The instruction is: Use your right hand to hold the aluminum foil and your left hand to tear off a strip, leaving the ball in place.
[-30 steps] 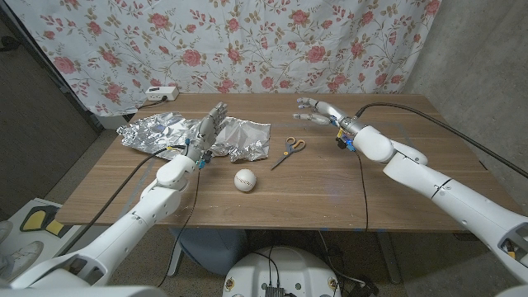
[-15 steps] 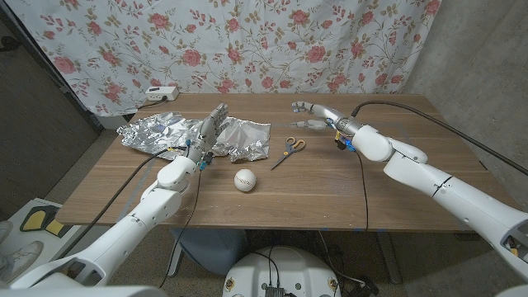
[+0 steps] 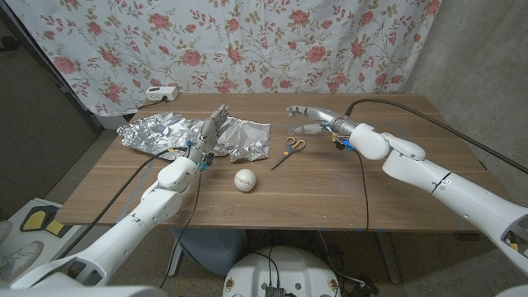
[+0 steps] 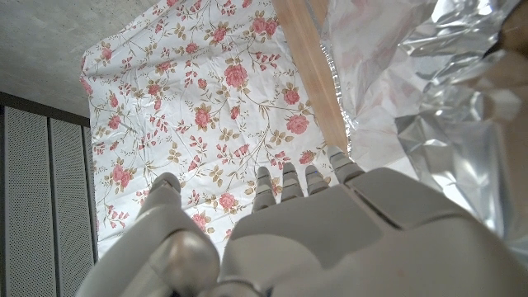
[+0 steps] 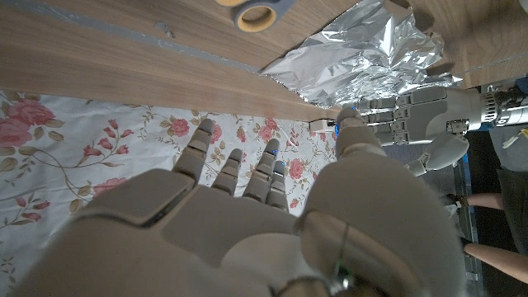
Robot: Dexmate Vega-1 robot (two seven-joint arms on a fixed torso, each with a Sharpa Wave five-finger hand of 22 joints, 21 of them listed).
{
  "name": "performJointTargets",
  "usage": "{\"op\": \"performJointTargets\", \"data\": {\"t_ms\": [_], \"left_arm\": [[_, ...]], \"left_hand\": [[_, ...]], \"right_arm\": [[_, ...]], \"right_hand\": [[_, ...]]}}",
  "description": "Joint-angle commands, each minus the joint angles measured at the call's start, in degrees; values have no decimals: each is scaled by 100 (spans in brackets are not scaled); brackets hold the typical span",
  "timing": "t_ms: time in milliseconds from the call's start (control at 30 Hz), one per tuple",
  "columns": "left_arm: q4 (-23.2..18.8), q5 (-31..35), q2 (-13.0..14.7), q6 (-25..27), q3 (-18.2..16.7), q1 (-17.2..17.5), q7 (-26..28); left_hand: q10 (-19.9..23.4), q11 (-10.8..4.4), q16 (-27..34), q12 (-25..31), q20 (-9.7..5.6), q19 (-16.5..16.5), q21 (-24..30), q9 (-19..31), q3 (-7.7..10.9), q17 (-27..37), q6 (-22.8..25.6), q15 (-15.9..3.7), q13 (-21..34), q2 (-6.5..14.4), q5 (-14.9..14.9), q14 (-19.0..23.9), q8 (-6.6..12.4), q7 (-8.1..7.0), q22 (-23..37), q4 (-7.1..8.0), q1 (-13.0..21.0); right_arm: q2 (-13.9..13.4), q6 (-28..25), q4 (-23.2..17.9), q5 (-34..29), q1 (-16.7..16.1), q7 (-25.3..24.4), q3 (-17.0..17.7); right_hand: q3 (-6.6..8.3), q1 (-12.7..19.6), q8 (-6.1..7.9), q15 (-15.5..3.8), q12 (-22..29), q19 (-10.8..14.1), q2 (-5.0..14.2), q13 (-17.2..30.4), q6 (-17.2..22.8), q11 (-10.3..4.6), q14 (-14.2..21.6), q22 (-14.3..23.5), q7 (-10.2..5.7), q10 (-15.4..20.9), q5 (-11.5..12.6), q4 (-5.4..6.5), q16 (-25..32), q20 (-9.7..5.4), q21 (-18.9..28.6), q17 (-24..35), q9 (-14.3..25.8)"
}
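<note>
A crumpled sheet of aluminum foil (image 3: pixel 239 139) lies across the far left part of the wooden table (image 3: pixel 330 190). My left hand (image 3: pixel 211 132) stands over the middle of the foil with its fingers stretched level toward the curtain, holding nothing. The white ball (image 3: pixel 244 179) sits on the table in front of the foil, apart from both hands. My right hand (image 3: pixel 309 120) hovers open to the right of the foil, beyond the scissors, fingers spread and pointing toward the foil. In the right wrist view, the foil (image 5: pixel 363 49) and my left hand (image 5: pixel 421 111) lie ahead of my right hand (image 5: pixel 239 223). In the left wrist view, the foil (image 4: pixel 429 99) lies beyond my left hand (image 4: pixel 330 231).
Scissors (image 3: pixel 287 151) with orange handles lie between the foil and my right hand. A white box (image 3: pixel 161 93) sits at the table's far left edge. A floral curtain (image 3: pixel 247 41) hangs behind the table. A black cable (image 3: pixel 429 111) runs along my right arm.
My right hand has moved left, closer to the foil. The fingers of my left hand have spread and straightened a little.
</note>
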Motion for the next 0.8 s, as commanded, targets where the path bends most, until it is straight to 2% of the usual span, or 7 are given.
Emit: {"op": "performJointTargets", "data": {"t_ms": [33,200,433,533,567,800], "left_arm": [[31,-17,9,57,26,-27,-35],[63,-49,-28,56,34,-9,-35],[161,-77,-104,-21,48,-1,-62],[240,-71,-124,-150,59,-10,-161],[221,-73,-116,-135,59,0,-155],[202,-99,-113,-117,44,57,-118]], "left_hand": [[20,-3,24,5,-2,-37,-23,30,4,17,26,-2,20,22,-13,-27,6,1,27,-21,-9],[15,5,25,3,2,-41,-24,30,2,17,28,5,20,22,-13,-32,6,4,27,-22,-13],[16,14,30,4,-3,-42,-21,30,-3,17,23,0,20,22,-13,-32,4,2,27,-23,-21],[18,-2,30,4,-4,-43,-21,30,-7,18,28,-7,20,18,-13,-37,6,-3,27,-23,-26],[20,-10,32,5,-5,-48,-23,30,-14,19,28,-13,20,8,-15,-37,6,-3,27,-23,-35],[14,-1,36,3,-3,-62,-25,29,-49,22,20,-14,20,-37,-19,-43,2,-15,27,-18,-78]], "right_arm": [[-30,-38,-60,-439,145,297,-153],[-76,-58,-103,-646,166,376,-194],[-110,-8,-122,-911,189,420,-241],[-104,59,-108,-991,195,402,-255],[-102,83,-106,-1033,202,407,-269],[-60,196,-89,-1195,248,518,-339]], "right_hand": [[152,314,-45,-255,-33,14,53,11,-101,-64,-80,9,-42,-35,22,5,-41,-79,-16,-1,19],[254,574,-47,-314,-48,2,81,10,-129,-132,-131,7,-63,-62,-6,1,-58,-112,-26,-12,21],[312,753,-49,-334,-54,-1,71,10,-149,-157,-139,6,-107,-69,-36,13,-59,-156,-30,-23,24],[292,775,-27,-352,-35,9,12,10,-99,-169,-129,5,-205,-13,-56,39,-53,-174,-28,-28,24],[301,829,-6,-385,-19,13,-1,8,-46,-179,-119,5,-286,40,-63,44,-49,-186,-28,-31,24],[371,1025,3,-503,-18,-27,54,-3,-5,-192,-134,5,-366,81,-72,49,-53,-279,-44,-37,21]]}}
